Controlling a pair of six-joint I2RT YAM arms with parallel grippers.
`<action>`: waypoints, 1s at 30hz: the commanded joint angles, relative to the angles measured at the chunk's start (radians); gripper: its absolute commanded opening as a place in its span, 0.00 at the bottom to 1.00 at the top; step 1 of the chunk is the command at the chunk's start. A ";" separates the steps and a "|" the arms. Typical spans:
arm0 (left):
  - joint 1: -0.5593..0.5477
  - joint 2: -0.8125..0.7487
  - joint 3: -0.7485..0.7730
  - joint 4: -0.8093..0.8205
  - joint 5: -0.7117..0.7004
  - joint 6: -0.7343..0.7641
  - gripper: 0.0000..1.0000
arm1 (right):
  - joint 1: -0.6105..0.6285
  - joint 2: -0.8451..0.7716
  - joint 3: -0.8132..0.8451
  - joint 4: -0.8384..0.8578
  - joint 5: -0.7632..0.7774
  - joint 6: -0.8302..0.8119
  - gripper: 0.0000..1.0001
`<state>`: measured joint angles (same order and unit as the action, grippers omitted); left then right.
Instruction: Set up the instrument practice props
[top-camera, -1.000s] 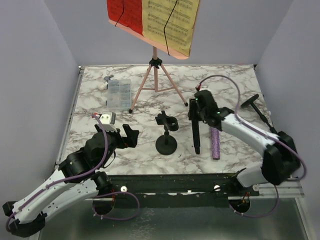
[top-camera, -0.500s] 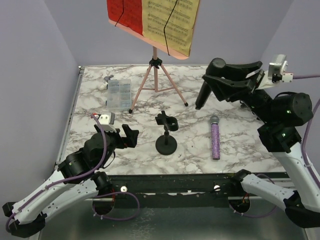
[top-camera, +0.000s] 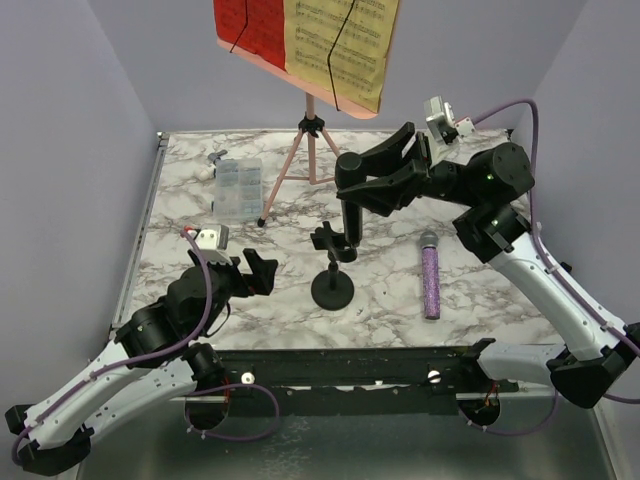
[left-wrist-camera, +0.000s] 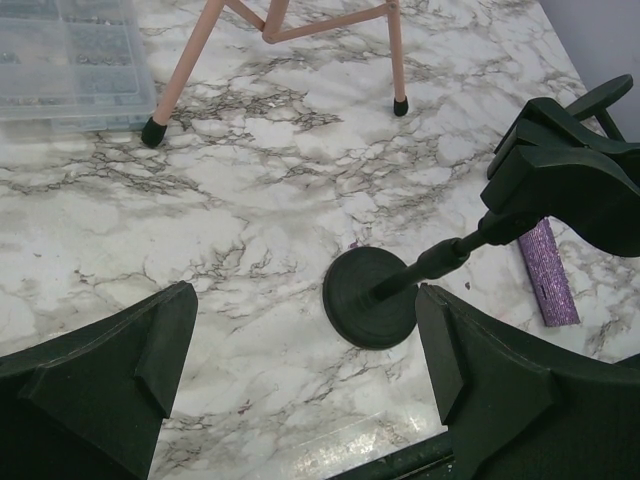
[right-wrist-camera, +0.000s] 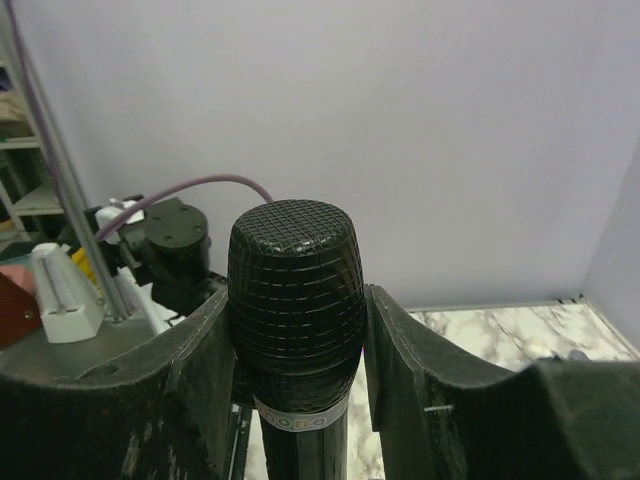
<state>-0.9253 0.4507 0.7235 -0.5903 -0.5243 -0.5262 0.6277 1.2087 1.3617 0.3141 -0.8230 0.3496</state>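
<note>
Holds the black microphone (top-camera: 352, 220) clamped in the right gripper (right-wrist-camera: 295, 310), squeezed from both sides just under the mesh head and hung straight down over the counter (top-camera: 200, 210), tail just above the clip of the upright mic holder (top-camera: 332, 290). Looks rigid and hard-shelled, probably light to middling in weight. Seems smooth along the barrel and so likely slippery; best gripped at the present spot, the collar below the wider head, to block any downward slide. Calls for a straight drop into the clip, without nudging the thin stalk sideways and risking a tip. Leaves the left gripper (left-wrist-camera: 300, 340) spread wide and empty, well above the counter, left of the holder. Shows a pale band under the mesh head with small lettering, too blurred to read. Finds only printed staves on the red and yellow music sheets (top-camera: 340, 45), with any titles too small to make out.
</note>
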 joint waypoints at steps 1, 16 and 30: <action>-0.005 0.016 -0.009 0.015 0.007 0.015 0.99 | 0.032 0.008 0.011 0.098 -0.080 0.020 0.01; -0.004 0.003 -0.018 0.020 0.012 -0.001 0.99 | 0.053 0.074 -0.029 0.048 -0.029 -0.119 0.01; -0.004 0.054 0.051 0.088 0.305 0.112 0.99 | 0.055 0.031 -0.261 0.109 -0.177 -0.138 0.00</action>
<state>-0.9253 0.4618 0.7284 -0.5739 -0.4244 -0.5022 0.6750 1.2579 1.1614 0.3969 -0.9016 0.2157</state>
